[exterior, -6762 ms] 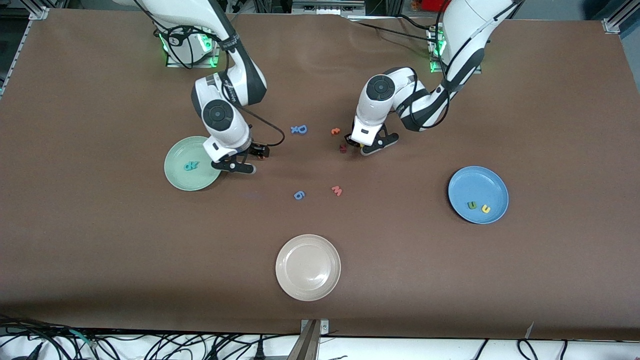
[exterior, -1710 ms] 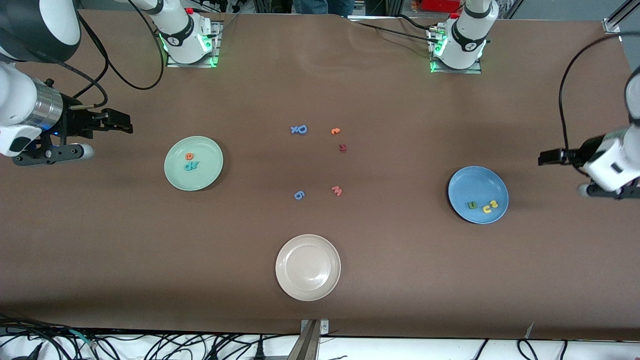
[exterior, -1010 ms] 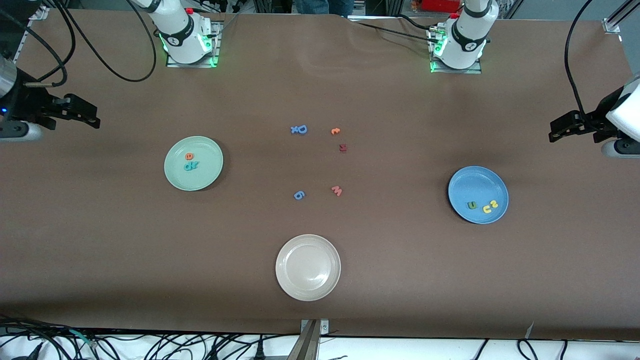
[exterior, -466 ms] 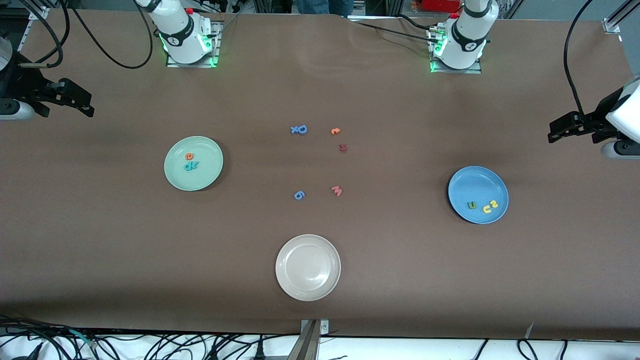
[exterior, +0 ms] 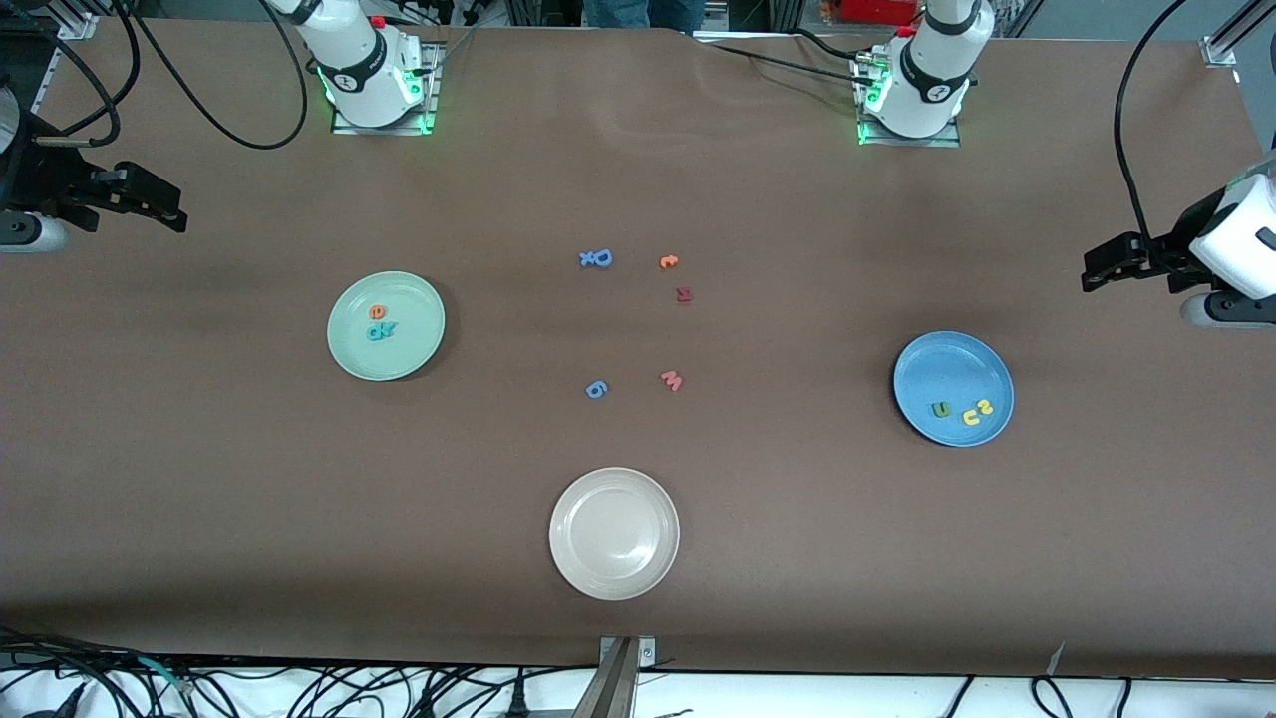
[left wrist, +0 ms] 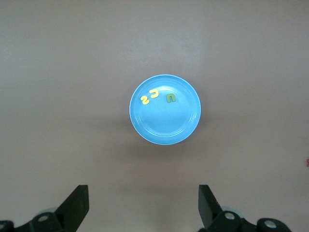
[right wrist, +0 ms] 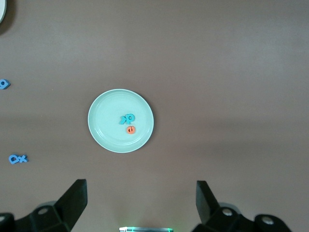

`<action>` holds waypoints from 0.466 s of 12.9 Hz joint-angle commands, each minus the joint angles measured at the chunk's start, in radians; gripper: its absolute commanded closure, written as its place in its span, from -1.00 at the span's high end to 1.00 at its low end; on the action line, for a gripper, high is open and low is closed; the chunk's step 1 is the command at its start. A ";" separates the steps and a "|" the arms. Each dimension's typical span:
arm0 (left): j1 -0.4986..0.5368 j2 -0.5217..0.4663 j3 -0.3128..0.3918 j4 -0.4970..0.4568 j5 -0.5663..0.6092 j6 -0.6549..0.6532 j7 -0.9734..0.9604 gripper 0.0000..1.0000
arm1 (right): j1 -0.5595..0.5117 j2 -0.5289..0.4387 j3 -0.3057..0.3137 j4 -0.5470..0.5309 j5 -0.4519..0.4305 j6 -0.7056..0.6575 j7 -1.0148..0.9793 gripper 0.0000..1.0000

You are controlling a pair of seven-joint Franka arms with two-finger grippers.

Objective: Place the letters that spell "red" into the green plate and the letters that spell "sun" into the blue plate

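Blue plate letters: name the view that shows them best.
Left wrist view: the blue plate sits centred, yellow letters and olive letter distinct. Front view shows them smaller; right wrist view misses them.

Green plate (right wrist: 104,137) seen from high above, two fingers of the right hand (right wrist: 140,200) spread wide at the frame's edge.

On the plate lie an orange "e" (right wrist: 131,129) and, close to it, a teal "d" (right wrist: 129,118) with what may be the small teal "r" (right wrist: 122,119) pressed against it. On the brown worktop (right wrist: 217,72), well apart from the plate, lie blue letters (right wrist: 18,158), one more blue letter (right wrist: 4,84) and a pale plate's rim (right wrist: 2,12).
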 commanded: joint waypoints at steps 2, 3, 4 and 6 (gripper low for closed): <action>-0.005 0.000 0.007 -0.001 -0.033 0.008 -0.002 1.00 | -0.013 -0.011 0.004 0.003 0.008 -0.008 0.008 1.00; -0.005 0.000 0.007 -0.004 -0.033 0.006 -0.002 1.00 | -0.013 -0.013 0.004 0.002 0.008 -0.002 0.008 1.00; -0.005 0.001 0.006 -0.004 -0.033 0.006 -0.002 1.00 | -0.013 -0.022 0.004 -0.009 0.011 0.000 0.008 1.00; -0.005 0.001 0.007 -0.005 -0.033 0.008 -0.002 1.00 | -0.013 -0.034 0.001 -0.031 0.031 0.012 0.017 1.00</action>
